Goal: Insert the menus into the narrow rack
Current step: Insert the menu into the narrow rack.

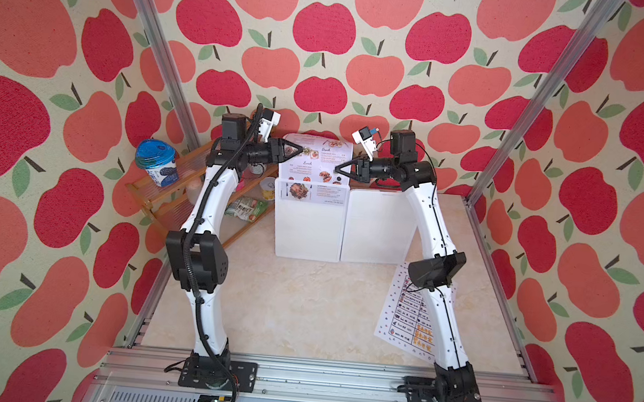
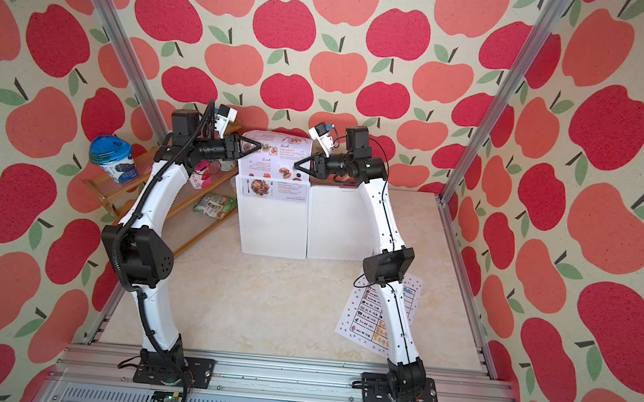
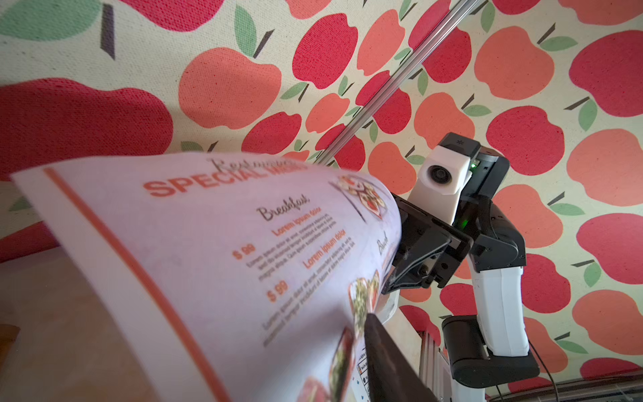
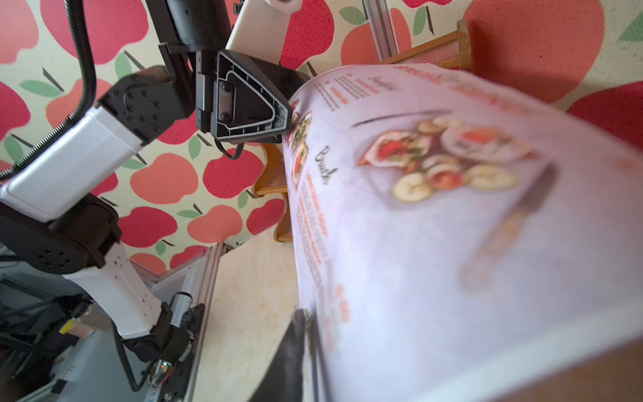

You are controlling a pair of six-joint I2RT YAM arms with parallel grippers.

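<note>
Red-headed menu (image 1: 316, 157) stands partly down the left pocket of the white rack (image 1: 308, 228), left end effector (image 1: 299, 149) and right end effector (image 1: 337, 168) flanking its side edges, grips impossible to judge, so press evenly straight down; tabled menu (image 1: 397, 320) lies on the counter (image 1: 303, 307).

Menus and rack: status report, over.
Left pincer and right pincer at opposite edges of photo menu, grips unclear. Photo menu upright, bottom in white rack. Table menu flat on tabletop, partly under right arm.

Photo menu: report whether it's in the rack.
Partly in: the white paper photo menu stands with its bottom in the white rack, most sticking out.
</note>
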